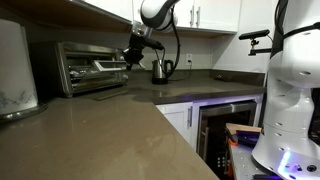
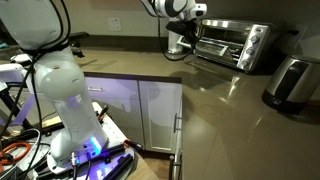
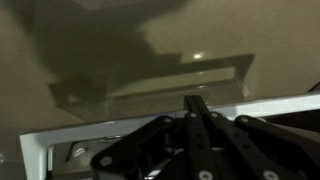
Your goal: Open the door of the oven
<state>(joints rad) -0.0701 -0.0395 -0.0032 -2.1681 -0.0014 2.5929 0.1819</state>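
The silver toaster oven [image 1: 88, 68] stands at the back of the counter and also shows in an exterior view [image 2: 238, 42]. Its door [image 1: 110, 96] is partly open, slanting up and out from the oven's bottom edge, and the wire racks inside show; the door is also seen in an exterior view [image 2: 213, 63]. My gripper [image 1: 129, 58] hovers beside the oven's open front, above the door's outer edge, also seen in an exterior view [image 2: 189, 38]. In the wrist view the fingers [image 3: 195, 102] are pressed together with nothing between them, over a silver-framed panel [image 3: 60, 140].
A steel kettle [image 1: 160, 70] stands on the counter just past the gripper. A white paper towel roll sits on the counter's near side, also seen in an exterior view [image 2: 290, 82]. White cabinets hang above. A black built-in glass-front appliance [image 1: 225, 125] sits under the counter.
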